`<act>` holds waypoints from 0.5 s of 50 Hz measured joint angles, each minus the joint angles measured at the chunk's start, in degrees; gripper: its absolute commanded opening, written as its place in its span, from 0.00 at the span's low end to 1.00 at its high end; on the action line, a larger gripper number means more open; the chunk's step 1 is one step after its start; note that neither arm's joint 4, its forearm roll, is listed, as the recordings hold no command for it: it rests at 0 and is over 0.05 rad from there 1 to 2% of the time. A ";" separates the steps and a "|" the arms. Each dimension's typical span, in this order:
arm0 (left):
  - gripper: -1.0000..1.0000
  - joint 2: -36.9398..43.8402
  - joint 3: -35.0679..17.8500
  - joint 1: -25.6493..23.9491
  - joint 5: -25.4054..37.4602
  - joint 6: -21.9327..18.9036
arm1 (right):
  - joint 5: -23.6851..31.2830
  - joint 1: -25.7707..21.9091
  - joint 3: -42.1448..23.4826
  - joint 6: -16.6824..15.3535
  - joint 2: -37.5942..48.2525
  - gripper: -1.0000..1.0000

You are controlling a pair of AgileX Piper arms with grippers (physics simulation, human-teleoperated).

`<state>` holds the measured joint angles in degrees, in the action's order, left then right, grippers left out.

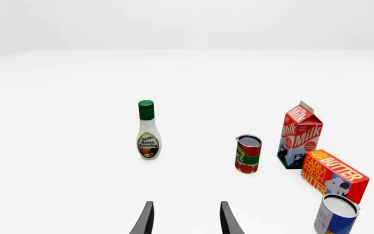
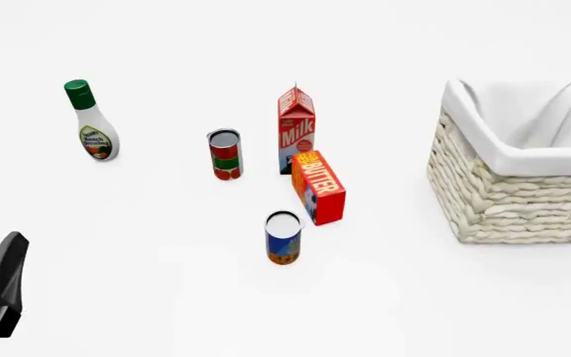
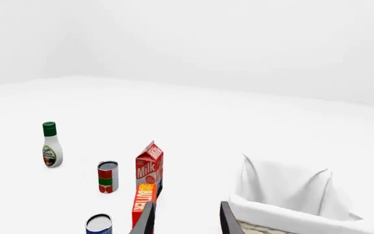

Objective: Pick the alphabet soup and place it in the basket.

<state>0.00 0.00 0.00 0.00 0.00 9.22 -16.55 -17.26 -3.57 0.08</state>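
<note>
Alphabet soup [image 2: 282, 237] upright on table [image 2: 146, 223], just near-side of butter box [image 2: 318, 187], bare surface around; basket [image 2: 508, 197] well right; left gripper [image 1: 185, 219] and right gripper [image 3: 185, 218] parted, empty.

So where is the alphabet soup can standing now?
In the front view, the alphabet soup stands upright near the centre, just in front of the butter box, well left of the basket.

"Milk" on carton [image 2: 297, 130], "BUTTER" on box [image 2: 318, 187], "Ranch Dressing" on bottle [image 1: 148, 130]
</note>
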 measured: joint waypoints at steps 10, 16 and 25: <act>1.00 0.00 0.00 0.00 0.00 0.00 | 1.41 -4.01 -2.19 -1.18 0.05 1.00; 1.00 0.00 0.00 0.00 0.00 0.00 | 1.73 -6.27 -3.10 -1.86 0.44 1.00; 1.00 0.00 0.00 0.00 0.00 0.00 | -0.03 -10.42 -4.02 -2.85 2.71 1.00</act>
<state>0.00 0.00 0.00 0.00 0.00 9.19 -26.96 -21.28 -6.43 2.79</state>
